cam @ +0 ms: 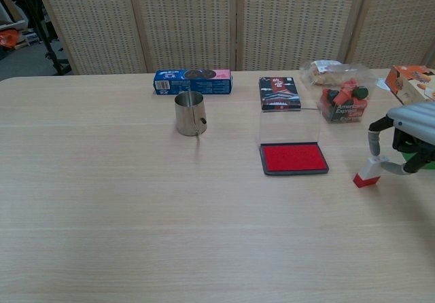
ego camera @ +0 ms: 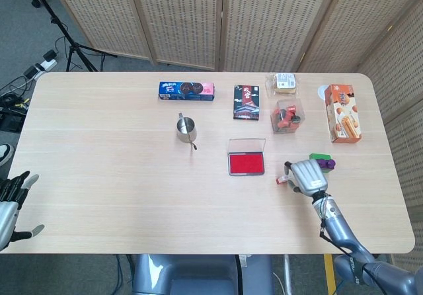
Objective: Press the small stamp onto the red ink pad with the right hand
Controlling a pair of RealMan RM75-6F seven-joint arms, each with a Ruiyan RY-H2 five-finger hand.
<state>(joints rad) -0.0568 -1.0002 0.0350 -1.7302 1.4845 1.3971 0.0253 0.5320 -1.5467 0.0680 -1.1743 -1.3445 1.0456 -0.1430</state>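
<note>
The small stamp [cam: 367,172], white on top with a red base, stands tilted on the table to the right of the red ink pad [cam: 293,158]. My right hand [cam: 410,138] pinches its white top between thumb and a finger. From above, the stamp [ego camera: 283,178] peeks out at the left side of the right hand [ego camera: 305,175], a short gap right of the ink pad [ego camera: 246,164], whose clear lid stands open behind it. My left hand [ego camera: 9,207] hangs off the near left table edge, fingers apart and holding nothing.
A green and purple object [ego camera: 322,163] lies just behind the right hand. Farther back are a steel cup [ego camera: 186,128], a blue cookie box [ego camera: 186,90], a black-red box [ego camera: 246,102], a clear tub of red items [ego camera: 287,116], a snack packet [ego camera: 284,82] and an orange box [ego camera: 344,113].
</note>
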